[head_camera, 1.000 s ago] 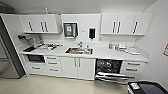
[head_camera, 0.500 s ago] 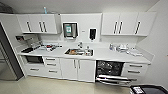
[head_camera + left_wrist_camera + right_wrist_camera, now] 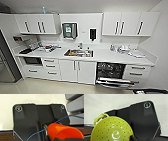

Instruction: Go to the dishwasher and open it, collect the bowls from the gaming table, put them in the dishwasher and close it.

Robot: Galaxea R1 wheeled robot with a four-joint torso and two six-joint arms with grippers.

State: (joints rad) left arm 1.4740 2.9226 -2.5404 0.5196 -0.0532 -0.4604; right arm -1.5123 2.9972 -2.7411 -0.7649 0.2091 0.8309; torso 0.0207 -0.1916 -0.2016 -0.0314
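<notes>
- Nothing in the kitchen has shifted. The whole head view has slid a little, and the run of cabinets sits slightly lower and looks a little larger than half a second ago, so it is the camera that moved.
- Far left: a tall grey appliance [image 3: 5, 62] closes that end of the room, with a dark built-in oven [image 3: 32, 60] under the counter beside it.
- Left gripper [image 3: 60, 138]: closed on an orange bowl [image 3: 65, 131], which is carried close to the wrist with a blue cable [image 3: 41, 131] crossing in front.
- Middle: the sink [image 3: 78, 53] is set in the white counter [image 3: 105, 56], with white cabinet doors [image 3: 76, 70] below it.
- Right of those doors: the dishwasher [image 3: 111, 71] is already open, its dark racks showing and its steel door [image 3: 115, 82] folded down toward the floor. A stack of drawers [image 3: 136, 71] stands just beside it.
- Right gripper [image 3: 132, 137]: gripping a green perforated bowl [image 3: 112, 130] with a loop handle.
- Step in hand, as I judge it: both bowls are being brought to the open machine. Next the robot must square up to the racks, bend, and lower each bowl in without knocking the door.
- Edges and room: the pale floor [image 3: 55, 87] before the cabinets lies open. The lowered door juts into that path, and the right wall [image 3: 160, 50] stands near, so the right arm has less room to swing.
</notes>
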